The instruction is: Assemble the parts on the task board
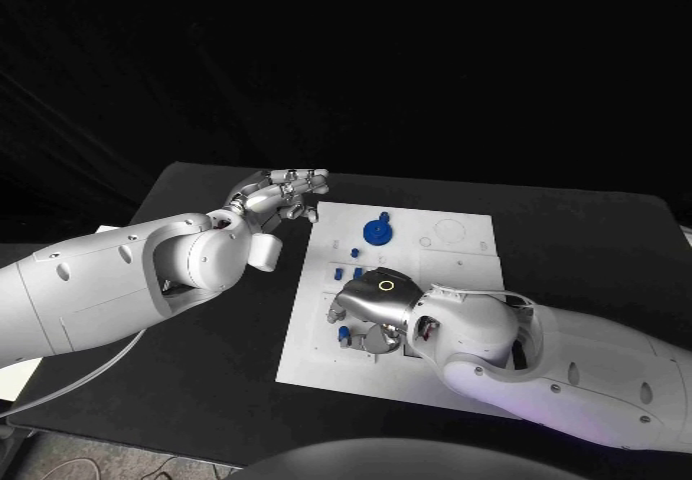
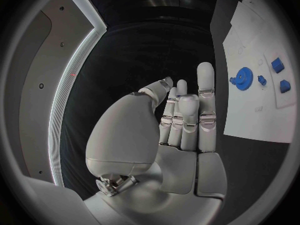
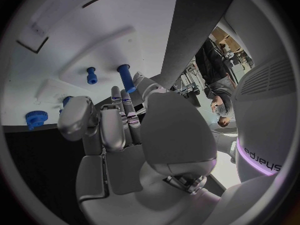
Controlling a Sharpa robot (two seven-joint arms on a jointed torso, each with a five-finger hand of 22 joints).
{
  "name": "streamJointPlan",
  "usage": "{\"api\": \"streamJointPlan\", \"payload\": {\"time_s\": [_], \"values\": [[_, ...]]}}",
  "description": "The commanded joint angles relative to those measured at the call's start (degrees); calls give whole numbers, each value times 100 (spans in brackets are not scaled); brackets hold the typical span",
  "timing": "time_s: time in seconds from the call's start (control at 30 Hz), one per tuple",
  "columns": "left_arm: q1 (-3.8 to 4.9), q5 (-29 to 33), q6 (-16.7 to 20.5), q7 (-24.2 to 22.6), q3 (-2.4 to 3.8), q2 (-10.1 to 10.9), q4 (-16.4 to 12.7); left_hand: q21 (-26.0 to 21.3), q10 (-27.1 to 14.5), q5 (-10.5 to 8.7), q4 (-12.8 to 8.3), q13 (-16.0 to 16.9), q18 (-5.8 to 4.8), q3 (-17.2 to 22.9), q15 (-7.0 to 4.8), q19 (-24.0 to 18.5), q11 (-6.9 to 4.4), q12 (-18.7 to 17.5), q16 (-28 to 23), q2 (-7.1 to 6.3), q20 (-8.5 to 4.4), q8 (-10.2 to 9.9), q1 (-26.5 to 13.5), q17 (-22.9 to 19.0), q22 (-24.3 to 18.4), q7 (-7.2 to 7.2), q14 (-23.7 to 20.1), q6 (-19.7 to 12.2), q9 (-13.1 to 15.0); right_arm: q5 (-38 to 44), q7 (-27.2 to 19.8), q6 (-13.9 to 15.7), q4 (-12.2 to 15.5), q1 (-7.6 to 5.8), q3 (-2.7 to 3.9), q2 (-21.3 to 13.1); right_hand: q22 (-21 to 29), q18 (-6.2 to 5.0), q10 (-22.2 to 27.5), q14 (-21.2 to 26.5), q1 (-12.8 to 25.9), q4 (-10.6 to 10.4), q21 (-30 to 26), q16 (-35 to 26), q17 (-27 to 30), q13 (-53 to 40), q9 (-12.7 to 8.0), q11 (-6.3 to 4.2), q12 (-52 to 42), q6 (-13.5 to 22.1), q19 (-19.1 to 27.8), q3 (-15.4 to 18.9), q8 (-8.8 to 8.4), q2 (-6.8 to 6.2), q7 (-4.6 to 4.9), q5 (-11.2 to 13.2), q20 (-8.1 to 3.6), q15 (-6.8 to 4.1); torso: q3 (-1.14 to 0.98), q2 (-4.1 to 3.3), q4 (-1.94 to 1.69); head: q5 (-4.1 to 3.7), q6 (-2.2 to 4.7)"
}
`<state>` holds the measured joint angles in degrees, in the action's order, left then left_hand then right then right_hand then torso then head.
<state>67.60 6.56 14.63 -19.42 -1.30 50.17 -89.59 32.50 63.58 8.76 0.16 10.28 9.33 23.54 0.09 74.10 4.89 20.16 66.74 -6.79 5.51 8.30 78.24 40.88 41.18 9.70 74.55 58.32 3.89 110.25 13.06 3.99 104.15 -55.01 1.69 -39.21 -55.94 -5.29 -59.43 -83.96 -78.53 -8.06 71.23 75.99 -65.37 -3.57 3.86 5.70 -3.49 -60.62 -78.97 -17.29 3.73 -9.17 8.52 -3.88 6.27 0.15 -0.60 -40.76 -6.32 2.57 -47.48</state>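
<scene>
Two hands working: my right hand [image 1: 371, 308] hovering over task board [image 1: 447, 262] mid-frame, grasp unclear; my left hand [image 1: 284, 190] hovering upper left over worktop [image 1: 577, 240], fingers together, holding nothing.

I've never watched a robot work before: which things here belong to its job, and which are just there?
Part of the job:
task board
blue gear
small blue parts
right hand
left hand

Just there:
black table

Black table [image 1: 577, 240] under board; dark backdrop.
</scene>
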Motion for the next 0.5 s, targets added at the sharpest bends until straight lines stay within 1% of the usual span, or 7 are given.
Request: {"api": "streamJointPlan", "payload": {"time_s": [0.03,0.13,0.27,0.4,0.43,0.47,0.5], "values": [[3,18,-125,0,3,-11,-9,-34,-35,9,-23,10,105,-7,0,-11,8,6,9,12,10,25,16,-5,-9,3,-52,-32,3,280,84,283,44,10,-2,0,50,-116,62,-159,-24,-15,-51,-54,71,-7,0,8,-47,48,28,148,-16,-42,-5,14,18,38,-3,-5,-3,-5,19],[2,18,-126,7,3,-3,-6,-35,-41,9,-21,11,105,-10,1,-12,10,11,10,10,11,25,12,-5,-9,5,-53,-36,3,316,77,407,74,12,-2,-20,77,-118,115,-154,-66,-60,-74,-73,103,-8,6,10,-56,64,36,341,-14,-44,-12,14,23,45,-2,-1,8,-12,28],[2,18,-134,18,3,5,0,-35,-41,9,-21,11,105,-10,1,-12,10,11,10,10,11,25,12,-5,-9,5,-53,-36,3,315,24,662,154,14,-1,-106,147,-130,173,-144,-159,-194,-124,-113,171,-11,11,15,-80,88,57,684,-12,-43,-16,-21,25,49,-3,-5,1,-21,31],[2,18,-140,25,3,8,4,-35,-41,9,-21,11,105,-10,1,-12,10,11,10,10,11,25,12,-5,-9,5,-53,-36,3,113,-99,949,291,6,10,-321,246,-144,166,-121,-234,-382,-192,-186,282,-14,-1,21,-120,216,87,1064,-24,-121,-80,46,28,51,2,2,5,-63,46],[2,18,-141,26,3,9,6,-35,-41,9,-21,11,105,-10,1,-12,10,11,10,10,11,25,12,-5,-9,5,-53,-36,3,-1,-150,998,345,-6,21,-422,327,-159,152,-104,-261,-448,-244,-235,356,-16,-5,18,-135,274,115,1181,-23,-128,-111,65,26,50,4,6,3,-97,41],[3,18,-135,22,3,10,5,-35,-41,9,-21,11,105,-10,1,-12,10,11,10,10,11,25,12,-5,-9,5,-53,-36,3,-149,-192,1022,409,-22,43,-546,570,-197,136,-59,-313,-521,-402,-356,533,-15,-6,13,-151,325,207,1296,-18,-133,-83,77,28,37,7,9,0,-138,40],[3,18,-127,13,3,12,1,-36,-46,8,-21,11,104,-12,2,-12,11,14,9,10,11,26,10,-9,-9,6,-55,-39,3,-325,-215,1022,464,-38,67,-661,776,-236,134,-24,-320,-575,-535,-456,679,-15,-15,6,-157,396,282,1399,-32,-199,-28,70,21,43,11,8,-7,-205,62]]}}
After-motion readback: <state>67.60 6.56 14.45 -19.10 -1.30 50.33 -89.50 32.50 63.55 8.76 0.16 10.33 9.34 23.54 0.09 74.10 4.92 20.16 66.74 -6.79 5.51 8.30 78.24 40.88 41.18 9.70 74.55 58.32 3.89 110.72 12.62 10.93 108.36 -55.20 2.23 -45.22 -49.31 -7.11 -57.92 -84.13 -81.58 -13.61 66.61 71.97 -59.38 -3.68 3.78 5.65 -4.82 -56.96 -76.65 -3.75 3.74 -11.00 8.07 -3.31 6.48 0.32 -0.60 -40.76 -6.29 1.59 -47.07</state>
